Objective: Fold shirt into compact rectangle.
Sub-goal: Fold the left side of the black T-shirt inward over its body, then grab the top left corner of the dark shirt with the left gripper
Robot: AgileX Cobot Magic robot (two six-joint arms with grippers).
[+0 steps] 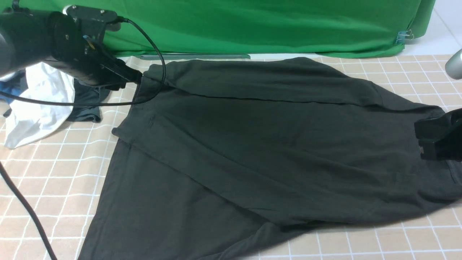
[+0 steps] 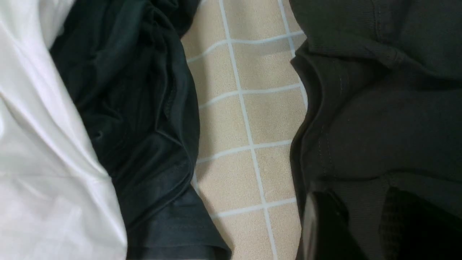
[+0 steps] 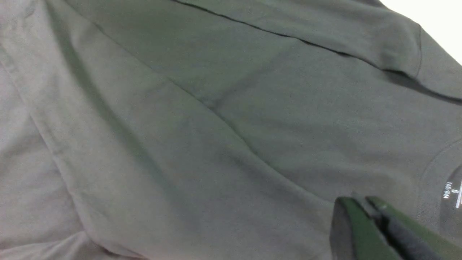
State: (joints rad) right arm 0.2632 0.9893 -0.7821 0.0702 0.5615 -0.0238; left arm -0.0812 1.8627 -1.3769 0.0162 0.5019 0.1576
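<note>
The black shirt (image 1: 252, 144) lies spread across the checked tablecloth, its far long edge folded over toward me. My left gripper (image 1: 137, 77) is at the shirt's far left corner. In the left wrist view the gripper (image 2: 364, 224) is opening over a ribbed edge of the shirt (image 2: 379, 108). My right gripper (image 1: 420, 139) is at the shirt's right end. In the right wrist view the gripper (image 3: 361, 202) is pinched shut on a thin layer of the shirt (image 3: 216, 126), close to the white neck label (image 3: 451, 191). The chest print is hidden.
A white garment (image 1: 36, 104) and a smaller dark grey garment (image 1: 86, 104) lie heaped at the far left, beside blue cloth (image 1: 11, 88). A green backdrop (image 1: 252, 25) closes the far side. A black cable (image 1: 21, 202) crosses the tablecloth (image 1: 54, 173) at the near left.
</note>
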